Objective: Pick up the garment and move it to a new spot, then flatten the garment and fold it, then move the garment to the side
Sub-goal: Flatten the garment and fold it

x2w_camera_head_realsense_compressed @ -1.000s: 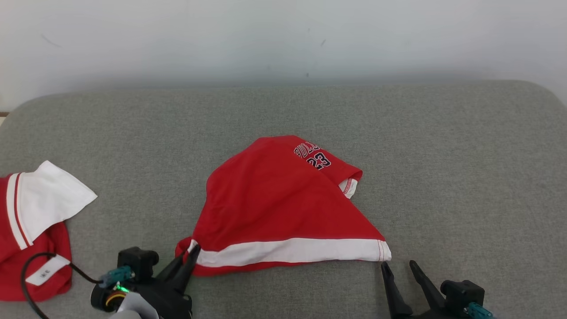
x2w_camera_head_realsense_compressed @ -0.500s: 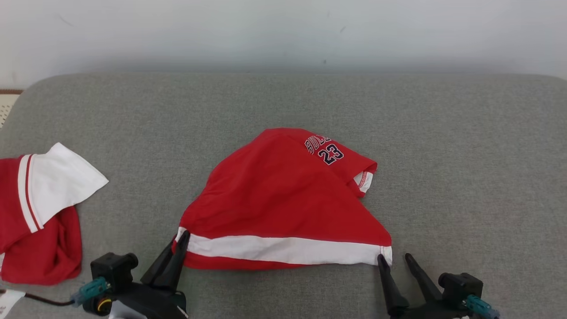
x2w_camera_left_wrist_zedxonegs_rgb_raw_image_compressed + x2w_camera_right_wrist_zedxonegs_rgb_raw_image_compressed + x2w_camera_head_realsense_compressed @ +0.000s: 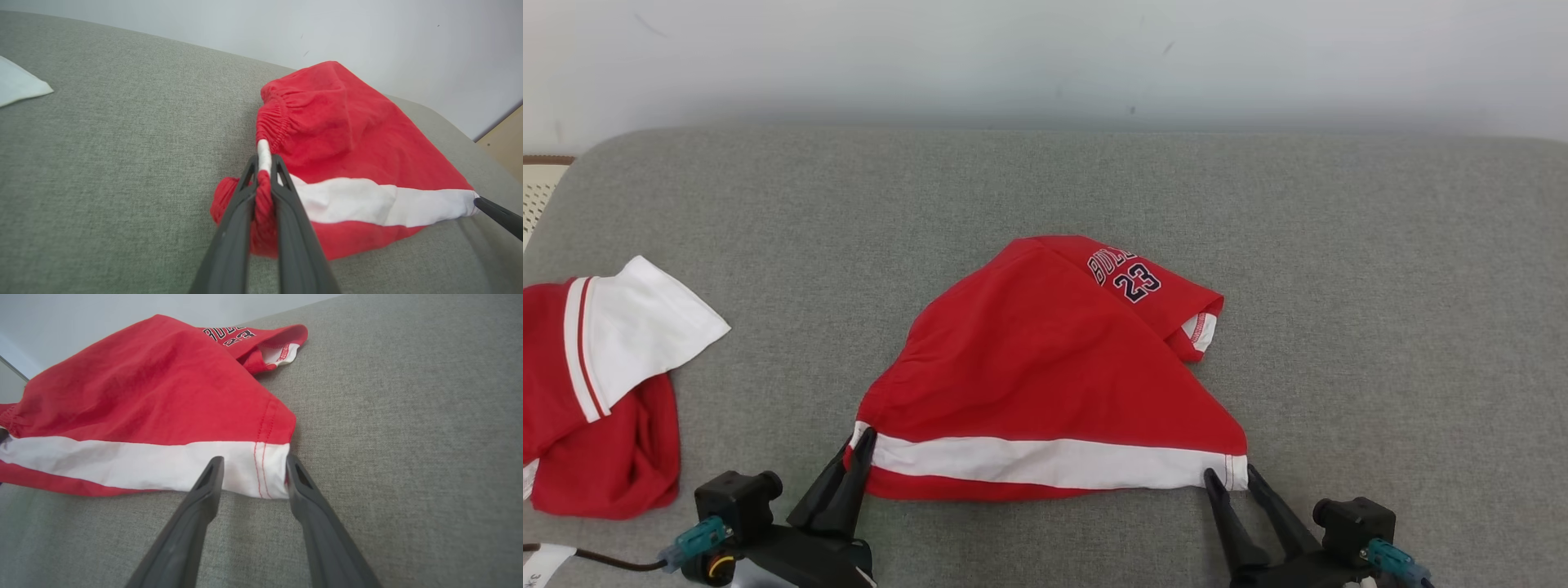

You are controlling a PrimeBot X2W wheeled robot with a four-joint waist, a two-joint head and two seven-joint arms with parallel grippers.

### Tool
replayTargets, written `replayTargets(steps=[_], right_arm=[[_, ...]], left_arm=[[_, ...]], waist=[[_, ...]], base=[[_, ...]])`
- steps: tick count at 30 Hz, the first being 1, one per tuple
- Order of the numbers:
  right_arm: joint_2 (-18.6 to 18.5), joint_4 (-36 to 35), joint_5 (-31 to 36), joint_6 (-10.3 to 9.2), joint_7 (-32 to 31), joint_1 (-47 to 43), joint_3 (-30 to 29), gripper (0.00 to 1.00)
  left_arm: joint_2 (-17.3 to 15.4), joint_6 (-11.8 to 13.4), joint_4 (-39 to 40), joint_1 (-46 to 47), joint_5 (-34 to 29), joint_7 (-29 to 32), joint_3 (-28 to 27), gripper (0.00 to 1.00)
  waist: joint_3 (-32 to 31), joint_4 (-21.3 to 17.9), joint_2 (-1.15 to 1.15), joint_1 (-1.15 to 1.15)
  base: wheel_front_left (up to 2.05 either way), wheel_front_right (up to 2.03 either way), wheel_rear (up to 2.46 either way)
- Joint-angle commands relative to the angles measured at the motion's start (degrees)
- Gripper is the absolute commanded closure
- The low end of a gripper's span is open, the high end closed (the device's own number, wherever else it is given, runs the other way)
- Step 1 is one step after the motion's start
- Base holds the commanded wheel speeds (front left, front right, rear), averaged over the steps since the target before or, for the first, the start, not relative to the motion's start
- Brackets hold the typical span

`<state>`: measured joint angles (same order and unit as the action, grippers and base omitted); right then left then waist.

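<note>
FREE: open grey cushion (image 3: 1380, 286) to my right and beyond the red garment (image 3: 1045, 367) | GAP: bare strip between it and the second red-and-white garment (image 3: 596, 392) | BLOCKED: that heap at my far left, the red garment humped mid-cushion | LIMIT: wall (image 3: 1045, 57) behind the cushion

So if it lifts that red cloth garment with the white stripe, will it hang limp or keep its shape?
Probably limp: the red cloth garment with a white stripe lies rumpled and bunches up inside the shut left claw. Likely light too, since the fabric looks thin.
</note>
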<state>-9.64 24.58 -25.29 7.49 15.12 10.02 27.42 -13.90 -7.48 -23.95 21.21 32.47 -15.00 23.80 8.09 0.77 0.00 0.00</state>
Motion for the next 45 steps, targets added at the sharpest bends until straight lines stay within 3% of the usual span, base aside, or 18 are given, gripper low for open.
replayTargets(steps=[1,3,6,17,25,30,36,41,45], right_arm=[[-0.61,-0.34,-0.71,0.0,0.04,-0.27,0.35,0.42],[-0.8,0.0,-0.99,0.0,0.04,-0.5,0.78,0.61],[-1.01,0.6,-1.31,0.0,0.04,-0.48,1.22,1.0],[-1.22,0.49,-1.96,0.0,0.04,1.2,0.65,1.0],[-1.22,-12.02,-0.75,0.0,0.05,4.11,-4.64,1.0],[-3.05,-14.61,-2.01,0.0,0.05,11.31,-6.76,1.0],[-4.79,-12.55,-3.74,-0.05,0.06,21.88,-10.96,1.0],[-5.82,-9.79,-3.92,-0.18,0.09,29.32,-10.44,1.0],[-5.57,-7.71,-5.25,-0.05,0.06,33.04,-7.24,1.0]], left_arm=[[0.07,0.0,0.11,-0.92,-0.35,-0.26,-0.23,1.0],[0.12,0.0,0.01,-1.16,-0.26,-0.26,-0.18,1.0],[0.27,0.0,0.05,-1.76,0.1,-0.26,-0.19,1.0],[0.24,0.0,1.45,-1.76,0.65,-0.26,-0.46,1.0],[-1.89,0.0,8.05,1.73,0.03,-0.26,-0.45,1.0],[-4.09,0.0,11.02,9.3,6.14,-0.26,-0.96,1.0],[-6.01,0.05,6.5,21.47,19.39,3.45,-2.56,1.0],[-4.0,1.77,-2.43,29.58,27.25,11.96,-5.01,1.0],[-1.37,1.23,-5.61,34.09,30.59,17.4,-4.23,1.0]], waist=[[-0.12,0.0,0.0,0.0],[-0.33,0.07,0.0,0.0],[-0.65,0.18,0.0,0.0],[-1.39,1.13,0.0,0.0],[-3.28,0.77,0.0,0.0],[-5.06,1.35,0.0,0.0],[-6.45,2.13,0.0,0.0],[-6.54,2.43,0.0,0.0],[-5.71,2.26,0.0,0.0]], base=[[0.0,0.0,0.0],[0.0,0.0,0.0],[0.0,0.0,0.0],[0.0,0.0,0.0],[0.0,0.0,0.0],[0.0,0.0,0.0],[0.0,0.0,0.0],[0.0,0.0,0.0],[0.0,0.0,0.0]])
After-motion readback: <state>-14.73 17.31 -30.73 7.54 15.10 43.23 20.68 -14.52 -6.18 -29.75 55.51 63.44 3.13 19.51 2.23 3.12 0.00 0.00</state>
